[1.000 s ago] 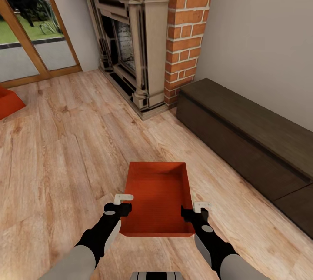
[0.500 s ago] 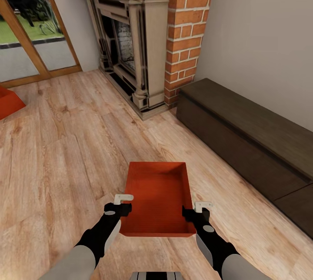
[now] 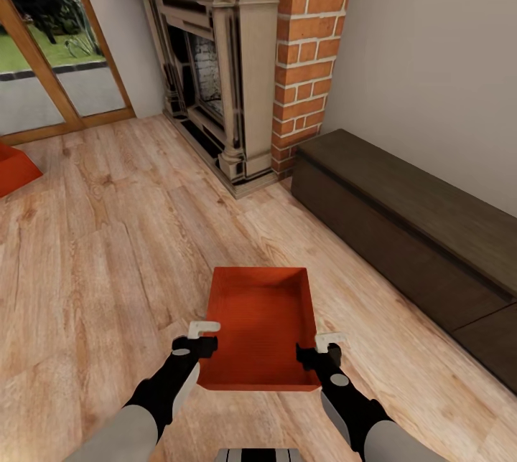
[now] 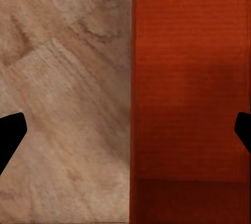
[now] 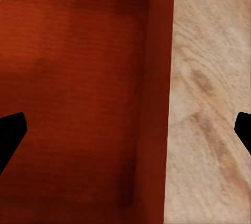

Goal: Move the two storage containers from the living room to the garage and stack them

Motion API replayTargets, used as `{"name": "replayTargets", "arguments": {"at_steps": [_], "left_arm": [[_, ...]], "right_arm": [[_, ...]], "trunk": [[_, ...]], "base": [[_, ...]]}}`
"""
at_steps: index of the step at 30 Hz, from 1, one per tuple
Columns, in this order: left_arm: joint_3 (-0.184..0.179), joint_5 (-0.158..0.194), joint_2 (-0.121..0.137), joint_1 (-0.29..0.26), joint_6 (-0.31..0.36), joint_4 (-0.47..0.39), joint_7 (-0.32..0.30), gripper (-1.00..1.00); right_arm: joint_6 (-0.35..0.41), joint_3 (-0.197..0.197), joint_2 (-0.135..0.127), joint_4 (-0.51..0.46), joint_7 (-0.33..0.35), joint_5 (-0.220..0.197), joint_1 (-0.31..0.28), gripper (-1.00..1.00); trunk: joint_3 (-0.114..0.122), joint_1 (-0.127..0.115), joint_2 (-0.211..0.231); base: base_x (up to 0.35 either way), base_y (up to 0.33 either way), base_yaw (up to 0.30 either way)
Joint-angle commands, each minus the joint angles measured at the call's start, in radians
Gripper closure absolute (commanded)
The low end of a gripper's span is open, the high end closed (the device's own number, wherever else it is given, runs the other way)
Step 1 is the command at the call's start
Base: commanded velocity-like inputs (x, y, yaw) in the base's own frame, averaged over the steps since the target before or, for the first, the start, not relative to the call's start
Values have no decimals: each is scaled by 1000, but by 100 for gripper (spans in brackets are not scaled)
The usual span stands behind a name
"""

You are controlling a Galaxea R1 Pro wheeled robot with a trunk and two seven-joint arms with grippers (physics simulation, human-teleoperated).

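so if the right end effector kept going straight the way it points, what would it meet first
Most likely the side wall of the storage container, which runs between its open fingers; the wood floor lies beyond.

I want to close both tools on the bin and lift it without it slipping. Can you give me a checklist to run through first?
1. Left tool straddles the near container's side wall: ok; the left wrist view shows the wall between its open fingertips.
2. Right tool straddles the opposite wall: ok; the right wrist view shows that wall between its open fingertips.
3. Both tools at matching spots along the container: roughly ok.
4. Container empty: ok.
5. Container resting flat on the wood floor: ok.
6. Fingers deep enough over the walls: cannot tell.
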Motion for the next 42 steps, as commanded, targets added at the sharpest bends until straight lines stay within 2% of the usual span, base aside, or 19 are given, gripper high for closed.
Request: {"name": "replayTargets", "arguments": {"at_steps": [1, 3, 7, 19, 22, 23, 26, 28, 42], "left_arm": [[-6, 23, 1, 0, 6, 0, 7, -100], [-7, 66, 2, 0, 6, 2, 7, -100], [-8, 103, 2, 0, 4, 5, 9, -100], [-9, 112, 1, 0, 4, 6, 10, -100], [-8, 112, 1, 0, 4, 6, 9, -100], [-8, 112, 2, 0, 5, 6, 9, -100], [-9, 112, 2, 0, 4, 6, 9, -100], [-9, 112, 2, 0, 4, 6, 9, -100], [-8, 112, 2, 0, 4, 4, 9, -100]], "right_arm": [[-2, 7, 0, 1, -9, 0, -1, -100], [-2, 7, 0, 1, -10, 0, -1, -100], [-3, 5, -1, 0, -13, -1, -1, -100], [-3, -1, -3, -1, -17, -10, -1, -100], [-3, -2, -3, -1, -18, -17, -1, -100], [-3, -4, -3, 0, -19, -17, -1, -100], [-3, -50, -6, 1, -19, -17, -1, -100], [-3, -59, -7, 1, -18, -17, -1, -100], [-2, -69, -8, 1, -19, -18, -1, -100]], "trunk": [[-1, 0, 0], [-1, 0, 0], [-1, 0, 0], [-1, 0, 0], [-10, 11, -21], [-13, 15, -28], [-13, 15, -28], [-13, 15, -28], [-13, 15, -28]], "base": [[0, 0, 0], [0, 0, 0], [0, 0, 0], [0, 0, 0], [0, 0, 0], [0, 0, 0], [0, 0, 0], [0, 0, 0], [0, 0, 0]]}}
